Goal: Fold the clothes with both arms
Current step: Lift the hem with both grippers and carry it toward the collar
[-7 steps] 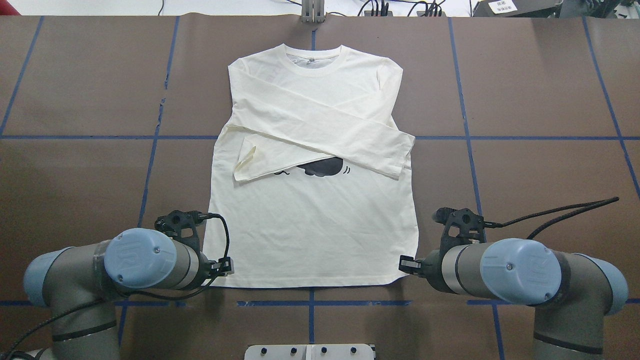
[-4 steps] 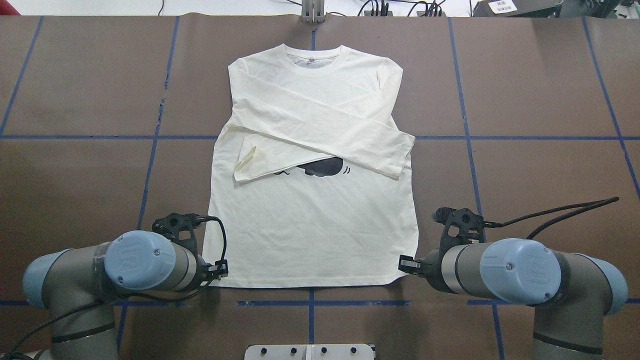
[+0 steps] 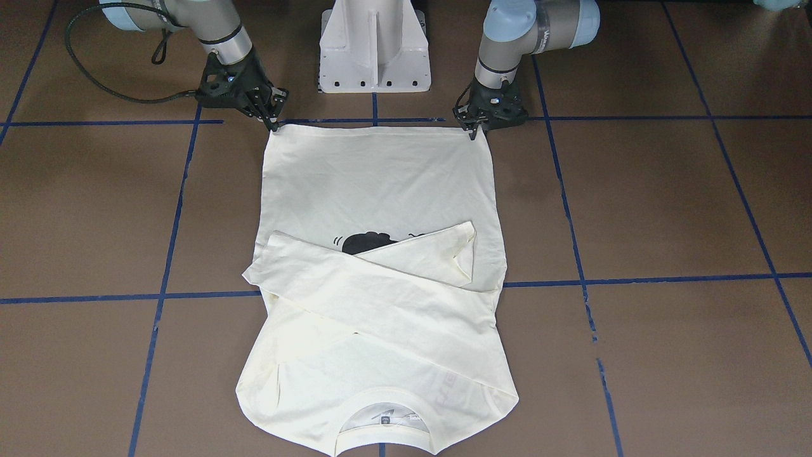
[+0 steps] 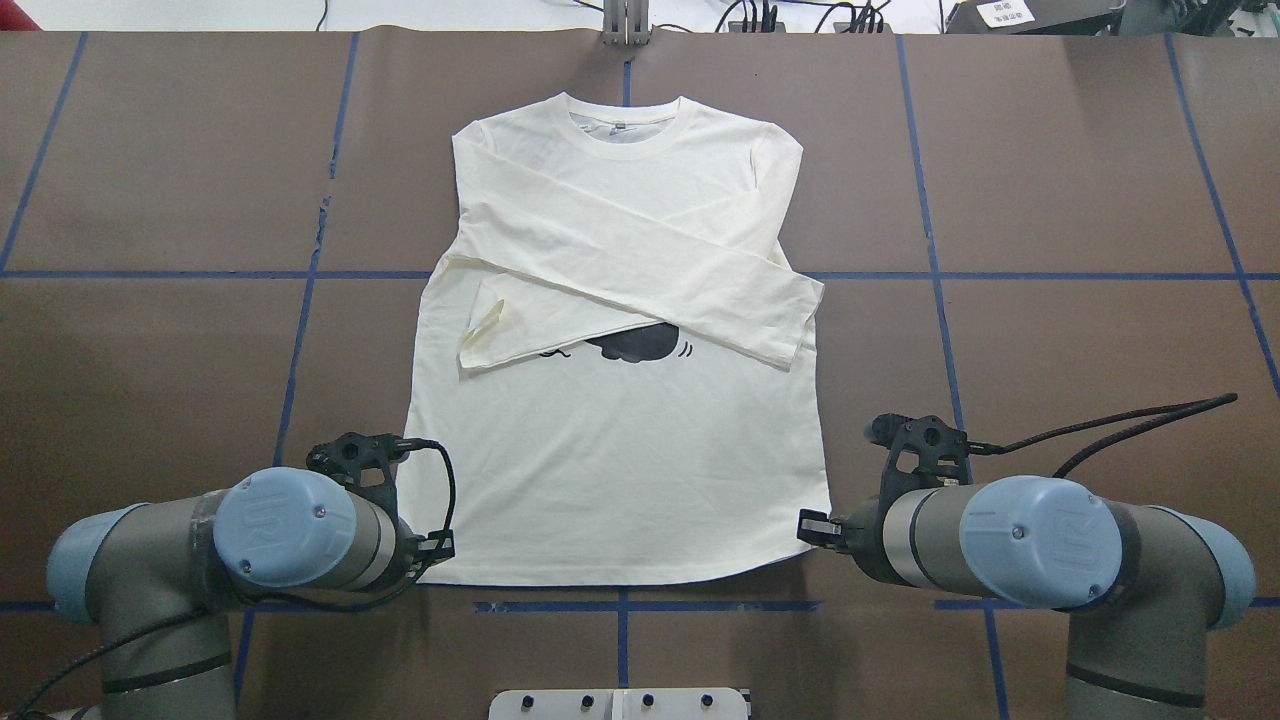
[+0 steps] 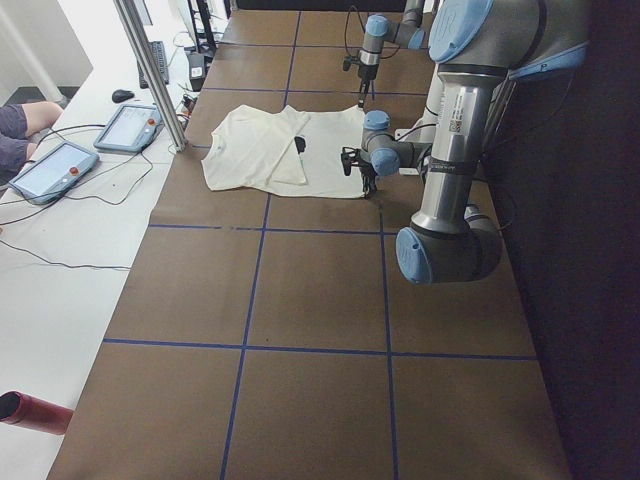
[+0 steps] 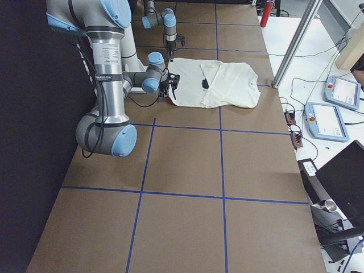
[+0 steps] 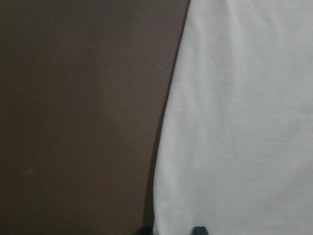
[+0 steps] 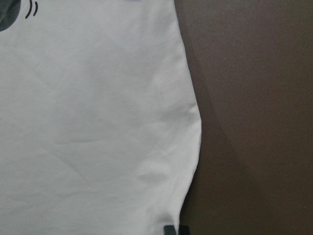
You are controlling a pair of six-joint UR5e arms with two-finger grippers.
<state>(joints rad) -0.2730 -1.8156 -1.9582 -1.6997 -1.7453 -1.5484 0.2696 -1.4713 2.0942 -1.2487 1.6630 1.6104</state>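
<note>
The cream-white T-shirt [image 4: 620, 470] lies flat and front up, collar at the far edge, with both sleeves folded across the chest. They cover most of the black cat print [image 4: 635, 345]; the lettering is hidden. My left gripper [image 4: 440, 545] is closing on the shirt's near left hem corner, low at the table; it also shows in the front view [image 3: 474, 130]. My right gripper [image 4: 808, 525] is shut on the near right hem corner, also seen from the front [image 3: 274, 122]. Each wrist view shows the cloth edge running between the fingertips [image 7: 198, 230] [image 8: 168, 230].
The white pedestal base [image 3: 374, 44] stands between the arms at the near table edge. A metal post [image 4: 625, 25] rises at the far edge. Blue tape lines [image 4: 300, 340] grid the brown table. Tablets [image 5: 60, 170] lie on a side bench beyond the far edge.
My left gripper has moved a little toward the robot and slightly left, closing on the hem. The whole shirt has shifted a little leftward. The right arm has not moved.
</note>
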